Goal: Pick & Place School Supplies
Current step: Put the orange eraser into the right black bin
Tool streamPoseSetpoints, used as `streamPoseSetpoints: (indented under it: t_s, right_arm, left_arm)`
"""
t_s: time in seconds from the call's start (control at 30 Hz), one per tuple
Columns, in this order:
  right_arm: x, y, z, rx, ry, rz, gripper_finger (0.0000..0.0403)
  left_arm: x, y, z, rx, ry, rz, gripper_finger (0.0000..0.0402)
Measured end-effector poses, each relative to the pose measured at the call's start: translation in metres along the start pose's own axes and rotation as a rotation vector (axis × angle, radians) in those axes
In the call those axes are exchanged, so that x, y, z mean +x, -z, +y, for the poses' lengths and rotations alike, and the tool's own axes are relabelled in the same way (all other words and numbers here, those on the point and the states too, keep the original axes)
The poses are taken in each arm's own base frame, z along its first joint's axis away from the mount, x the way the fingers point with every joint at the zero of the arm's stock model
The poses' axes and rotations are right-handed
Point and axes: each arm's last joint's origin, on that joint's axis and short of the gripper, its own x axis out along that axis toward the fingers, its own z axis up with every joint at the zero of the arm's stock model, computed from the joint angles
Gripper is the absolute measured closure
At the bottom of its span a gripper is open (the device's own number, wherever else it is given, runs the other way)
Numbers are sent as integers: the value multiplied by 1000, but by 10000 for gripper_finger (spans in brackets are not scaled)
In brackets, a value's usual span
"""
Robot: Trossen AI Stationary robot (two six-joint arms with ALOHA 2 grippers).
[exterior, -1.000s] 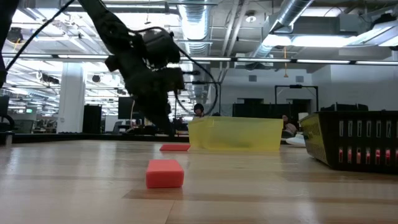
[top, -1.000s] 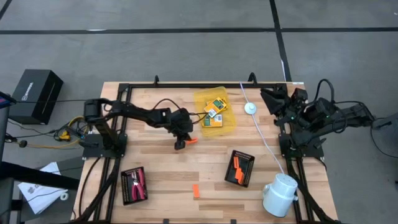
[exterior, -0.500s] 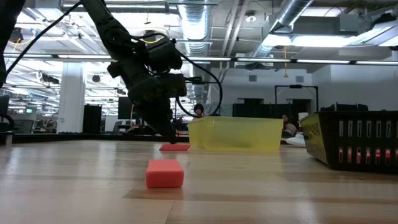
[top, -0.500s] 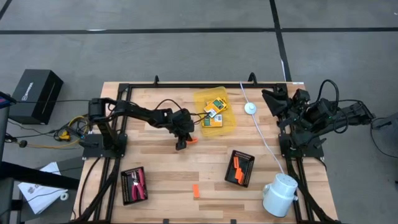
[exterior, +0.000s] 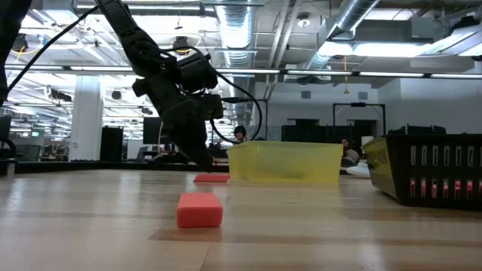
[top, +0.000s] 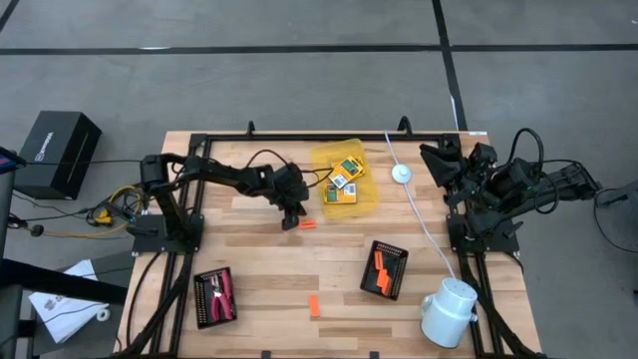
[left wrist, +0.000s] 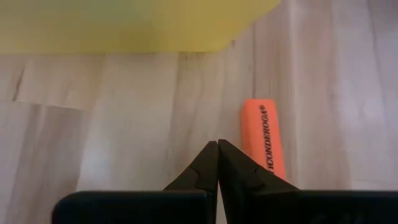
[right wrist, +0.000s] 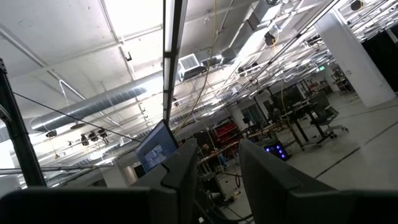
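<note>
An orange stick [top: 306, 224] lies flat on the table just short of the translucent yellow tray [top: 367, 199], which holds yellow-and-green card boxes [top: 342, 178]. My left gripper [left wrist: 217, 148] is shut, tips down at the table, right beside the stick's long side [left wrist: 252, 143]. A second orange stick [top: 313, 306] lies loose near the front edge. More orange sticks sit in a black tray [top: 384, 267], and a red-handled tool [top: 223, 292] sits in another black tray [top: 202, 299]. At the right edge my right gripper [right wrist: 217, 180] is raised and open, with nothing between its fingers. My left gripper's shut fingers [left wrist: 239, 171] slant down from the table's left and stand along the near part of the orange stick's long side [left wrist: 255, 158]. The stick lies flat on the wood. I cannot tell whether the fingers touch it.
A white cylinder [top: 449, 311] stands at the front right corner. A white round object [top: 401, 174] with a thin cord [top: 427, 227] lies at the back right. The loose orange stick near the front edge lies between the two black trays.
My left gripper, still shut, has moved a little toward the table's far edge and sunk slightly, staying beside the orange stick.
</note>
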Motion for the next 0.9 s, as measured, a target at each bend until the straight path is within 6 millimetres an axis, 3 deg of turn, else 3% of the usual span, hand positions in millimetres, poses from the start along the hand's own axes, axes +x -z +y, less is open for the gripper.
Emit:
streamPoseSetpoints:
  t_s: [0.37, 0.9]
  right_arm:
    - [0, 0, 0, -8, 0, 0, 291]
    - [0, 0, 0, -8, 0, 1, 291]
  left_arm:
    - [4, -1, -18, 44, 97, 4, 401]
    - [3, 7, -8, 39, 77, 19, 401]
